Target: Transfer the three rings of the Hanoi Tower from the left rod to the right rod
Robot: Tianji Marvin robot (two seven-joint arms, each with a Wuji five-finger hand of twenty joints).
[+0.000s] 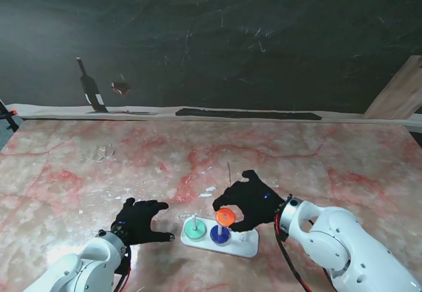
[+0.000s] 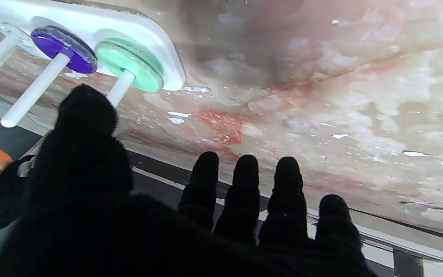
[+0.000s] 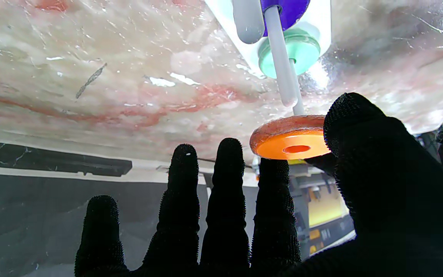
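Your right robot hand [image 1: 252, 200] is pinching the orange ring [image 1: 225, 216] between thumb and forefinger, raised over the middle rod. Blue ring [image 1: 219, 234] sits on the middle rod, green ring [image 1: 194, 229] on the left rod of the white base [image 1: 247, 246]. Your left robot hand [image 1: 140, 219] is spread wide, holding nothing, over the desk [image 1: 316, 160] just beside the base.

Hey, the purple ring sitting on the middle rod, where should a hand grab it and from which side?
Probably by its outer rim, with a thumb and a finger on opposite edges. The purple ring lies flat on the white base with the middle rod through its hole, so it can only lift straight up. Come from above. The right hand already holds the orange ring.
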